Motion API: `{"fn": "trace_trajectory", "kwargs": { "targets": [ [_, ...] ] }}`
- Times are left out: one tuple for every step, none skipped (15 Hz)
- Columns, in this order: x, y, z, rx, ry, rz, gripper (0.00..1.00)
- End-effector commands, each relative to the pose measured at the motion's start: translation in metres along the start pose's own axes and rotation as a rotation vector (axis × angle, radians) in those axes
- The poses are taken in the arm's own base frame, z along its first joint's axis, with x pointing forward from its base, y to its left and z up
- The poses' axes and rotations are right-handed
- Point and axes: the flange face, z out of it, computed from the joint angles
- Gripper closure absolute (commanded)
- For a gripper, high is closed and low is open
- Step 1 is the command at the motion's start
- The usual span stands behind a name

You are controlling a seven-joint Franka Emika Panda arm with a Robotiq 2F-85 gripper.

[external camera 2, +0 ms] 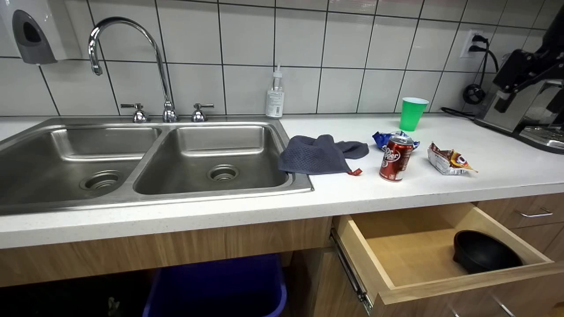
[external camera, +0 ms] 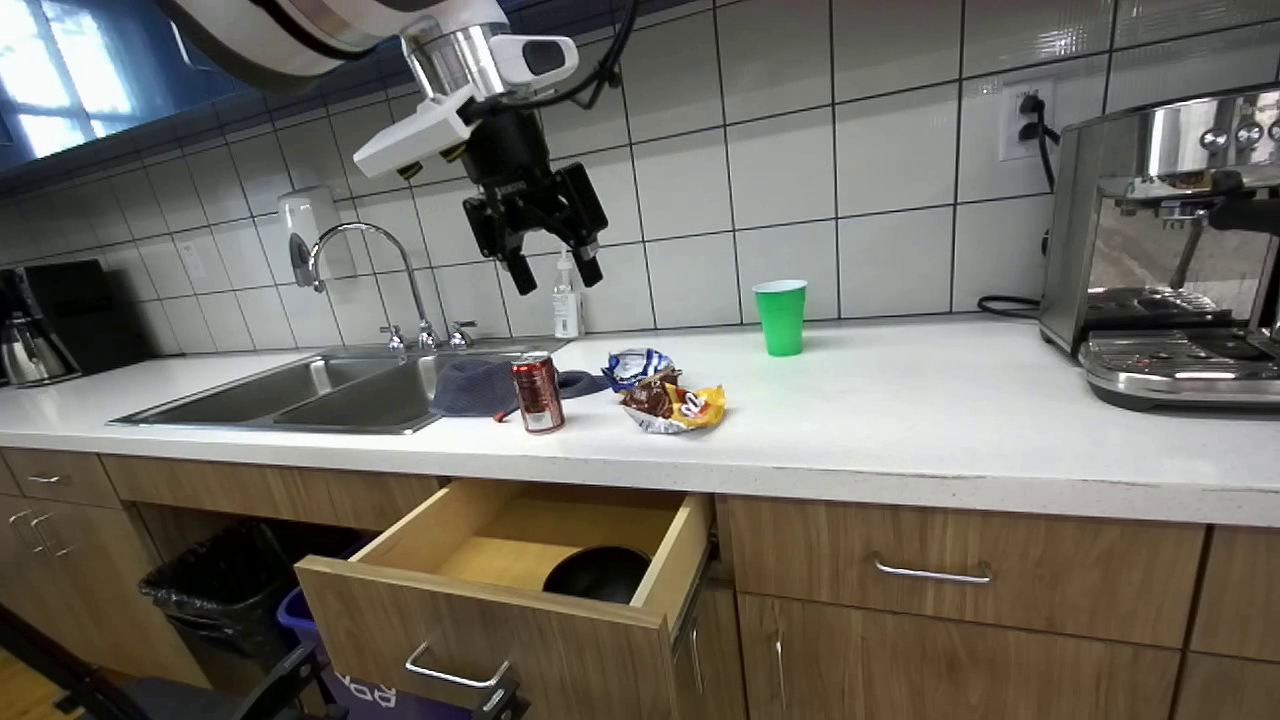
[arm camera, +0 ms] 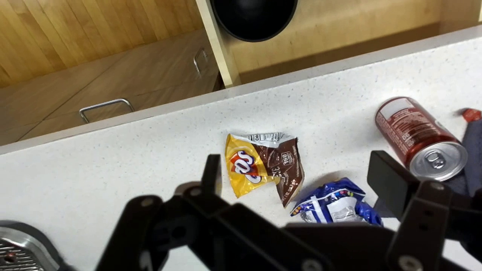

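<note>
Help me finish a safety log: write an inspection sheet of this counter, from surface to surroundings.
Surface: white speckled countertop.
Things at hand: yellow-and-brown snack wrapper and blue wrapper, both crumpled; Dr Pepper can, upright.
Clutter: dark gray cloth, partly over the sink rim; green cup, upright.
Claw: open, holding nothing, above the countertop.
Cables: black arm cable curving above the claw; black plugs in the wall outlet; black cord beside the espresso machine.
Surroundings: drawer open, black bowl inside.

The arm [external camera: 320, 25] is white, with a silver wrist band [external camera: 458, 65] and a looping black cable [external camera: 605, 75]. The gripper [external camera: 555, 273] is matte black, with squared finger pads [arm camera: 388, 180] and round metal screws [arm camera: 410, 262].
</note>
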Motion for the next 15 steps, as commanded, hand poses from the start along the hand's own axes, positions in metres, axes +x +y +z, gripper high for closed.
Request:
{"fn": "trace_trajectory", "kwargs": {
  "targets": [
    [0.016,0.007,0.014,-0.004,0.032,0.114,0.0],
    [0.019,0.009,0.018,-0.004,0.042,0.139,0.0],
    [0.022,0.012,0.023,-0.001,0.05,0.166,0.0],
    [0.025,0.013,0.027,0.001,0.057,0.192,0.0],
    [0.028,0.015,0.032,0.005,0.061,0.228,0.0],
    [0.031,0.015,0.035,0.007,0.068,0.258,0.0],
    [0.034,0.015,0.04,0.007,0.079,0.299,0.0],
    [0.037,0.015,0.043,0.011,0.082,0.342,0.0],
    [0.039,0.013,0.048,0.012,0.086,0.382,0.0],
    [0.041,0.012,0.053,0.011,0.092,0.426,0.0],
    [0.043,0.011,0.059,0.011,0.096,0.472,0.0],
    [0.045,0.01,0.064,0.01,0.099,0.512,0.0],
    [0.047,0.009,0.07,0.009,0.104,0.554,0.0],
    [0.049,0.009,0.075,0.007,0.109,0.591,0.0],
    [0.052,0.009,0.081,0.003,0.117,0.628,0.0]
  ]
}}
